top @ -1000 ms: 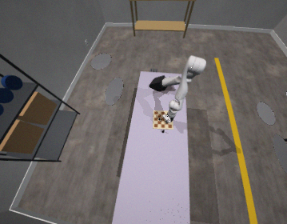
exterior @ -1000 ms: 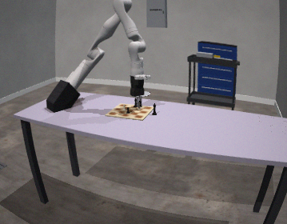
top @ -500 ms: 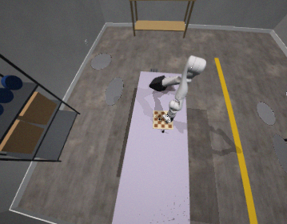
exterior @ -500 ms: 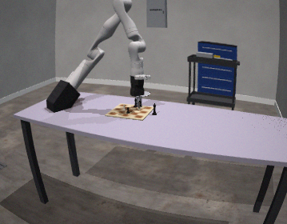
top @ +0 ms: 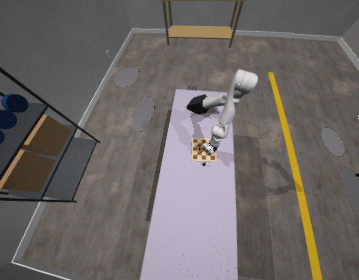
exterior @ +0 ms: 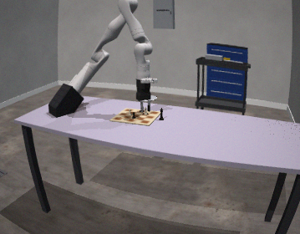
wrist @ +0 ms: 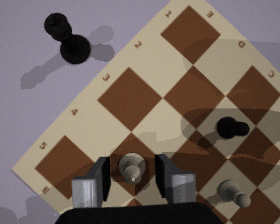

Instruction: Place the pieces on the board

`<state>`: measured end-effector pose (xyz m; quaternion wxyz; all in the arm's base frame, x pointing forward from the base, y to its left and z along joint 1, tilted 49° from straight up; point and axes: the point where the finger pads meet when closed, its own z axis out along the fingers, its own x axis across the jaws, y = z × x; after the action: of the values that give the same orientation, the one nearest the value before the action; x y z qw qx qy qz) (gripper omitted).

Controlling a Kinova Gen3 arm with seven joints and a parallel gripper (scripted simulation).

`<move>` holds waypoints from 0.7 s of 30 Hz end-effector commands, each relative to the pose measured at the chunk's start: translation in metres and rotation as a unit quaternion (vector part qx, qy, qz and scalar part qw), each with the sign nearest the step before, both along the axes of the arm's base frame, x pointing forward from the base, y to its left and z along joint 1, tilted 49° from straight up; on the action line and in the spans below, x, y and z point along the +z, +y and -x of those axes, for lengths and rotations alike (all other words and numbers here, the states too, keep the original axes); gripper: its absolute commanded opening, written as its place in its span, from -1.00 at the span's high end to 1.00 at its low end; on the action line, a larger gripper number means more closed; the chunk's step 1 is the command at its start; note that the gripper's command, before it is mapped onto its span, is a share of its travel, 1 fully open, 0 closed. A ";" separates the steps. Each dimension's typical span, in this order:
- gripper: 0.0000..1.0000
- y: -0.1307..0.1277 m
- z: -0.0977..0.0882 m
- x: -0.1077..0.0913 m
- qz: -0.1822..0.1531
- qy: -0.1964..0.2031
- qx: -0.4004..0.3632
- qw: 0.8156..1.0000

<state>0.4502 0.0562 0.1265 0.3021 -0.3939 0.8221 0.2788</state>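
Note:
The small chessboard (top: 203, 150) lies on the lilac table and also shows in the side view (exterior: 135, 116). In the wrist view my gripper (wrist: 132, 169) is open low over the board. A white piece, apparently the white bishop (wrist: 131, 165), stands upright between the fingers, with a gap on each side. A black pawn (wrist: 231, 127) and a white pawn (wrist: 232, 193) stand on squares to the right. The black king (wrist: 66, 38) stands on the table beside the board's digit edge; it also shows in the side view (exterior: 161, 114). I cannot read which squares the pieces occupy.
The arm's black base (exterior: 65, 100) sits on the table's far left end. A blue tool cart (exterior: 224, 77) stands behind the table. A wooden shelf (top: 200, 22) stands at the far wall.

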 end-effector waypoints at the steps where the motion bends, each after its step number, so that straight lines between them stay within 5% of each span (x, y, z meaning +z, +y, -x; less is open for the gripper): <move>1: -0.45 -0.001 0.000 0.000 0.000 0.000 -0.001 1.000; 12: -0.45 -0.003 0.001 0.002 0.000 0.000 -0.001 1.000; 21: -0.45 -0.029 0.011 0.027 0.000 0.000 -0.001 1.000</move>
<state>0.4376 0.0458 0.1455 0.2973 -0.4019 0.8168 0.2880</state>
